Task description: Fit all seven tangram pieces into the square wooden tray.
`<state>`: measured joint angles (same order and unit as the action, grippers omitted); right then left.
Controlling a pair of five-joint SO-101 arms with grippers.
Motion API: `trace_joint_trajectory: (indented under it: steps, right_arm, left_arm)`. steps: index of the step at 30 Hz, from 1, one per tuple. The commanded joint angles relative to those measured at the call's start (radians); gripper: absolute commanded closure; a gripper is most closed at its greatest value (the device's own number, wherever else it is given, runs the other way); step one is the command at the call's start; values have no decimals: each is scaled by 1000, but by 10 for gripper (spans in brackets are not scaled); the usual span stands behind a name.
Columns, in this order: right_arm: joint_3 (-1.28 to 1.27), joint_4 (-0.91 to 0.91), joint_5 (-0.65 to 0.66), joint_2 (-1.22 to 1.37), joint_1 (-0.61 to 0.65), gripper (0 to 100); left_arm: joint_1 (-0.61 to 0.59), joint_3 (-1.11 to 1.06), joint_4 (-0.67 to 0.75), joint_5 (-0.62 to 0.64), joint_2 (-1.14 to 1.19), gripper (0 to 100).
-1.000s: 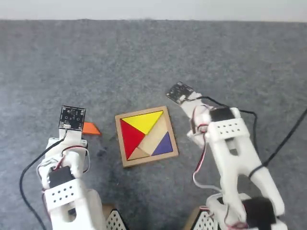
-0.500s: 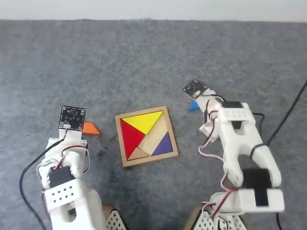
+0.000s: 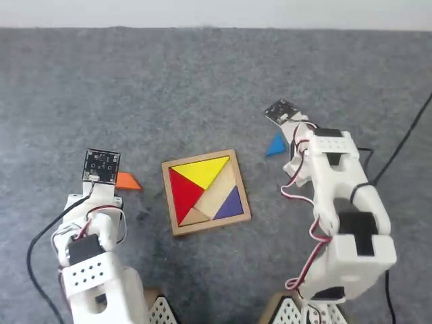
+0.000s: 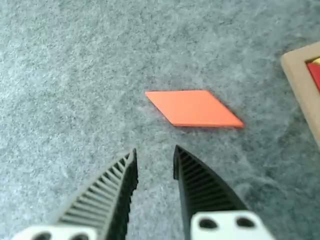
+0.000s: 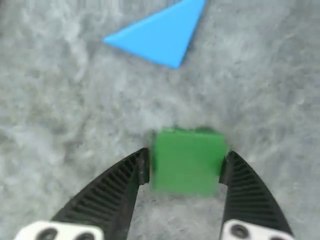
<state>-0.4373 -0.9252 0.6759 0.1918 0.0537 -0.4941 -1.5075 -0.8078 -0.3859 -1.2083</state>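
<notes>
Left arm (image 3: 88, 263): stands at the near left of the table, folded low and compact, its wrist camera board (image 3: 101, 166) at the front.
Left gripper (image 4: 154, 154): points down and forward; its ribbed black fingers (image 4: 117, 192) are a narrow gap apart, tips nearly level.
Right arm (image 3: 334, 192): stretched forward from the near right, reaching farther out than the left arm and leaning slightly inward.
Right gripper (image 5: 185, 161): points down at the table; its ribbed fingers (image 5: 112, 192) are spread wide.
</notes>
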Motion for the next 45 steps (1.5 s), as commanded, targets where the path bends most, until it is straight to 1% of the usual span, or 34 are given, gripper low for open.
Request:
trace_joint_trajectory:
  steps: [1,5,11,14,16,19,25,30,32,35,38,41,45]
  right_arm:
    - [77,-19,-9,16,-15,764]
    - [153,-99,-11,62,-8,764]
    - [170,-113,-11,87,-15,778]
    - [170,-113,-14,87,-15,864]
    - [170,-107,-43,85,-15,914]
    - [198,-122,-60,85,-18,935]
    - [341,-286,-60,74,-30,938]
    - [390,-418,-51,-51,-2,935]
    - [388,-472,-46,-122,38,935]
    - [388,-549,-63,-216,131,935]
    - [387,-585,-132,-277,248,935]
    - [351,-570,-193,-292,390,935]
    - [249,-443,-261,-280,570,935]
  left_arm:
    - [3,33,12,6,-21,880]
    - [3,33,12,6,-21,880]
    - [3,33,11,6,-21,880]
    - [3,33,11,6,-21,880]
    - [3,33,11,6,-21,880]
    - [3,33,9,6,-21,880]
    - [3,33,9,6,-21,880]
    - [3,33,9,6,-21,880]
    - [3,33,9,6,-21,880]
    - [3,33,9,6,-21,880]
    - [3,33,9,6,-21,880]
    - [3,33,9,6,-21,880]
    - [3,33,11,6,-21,880]
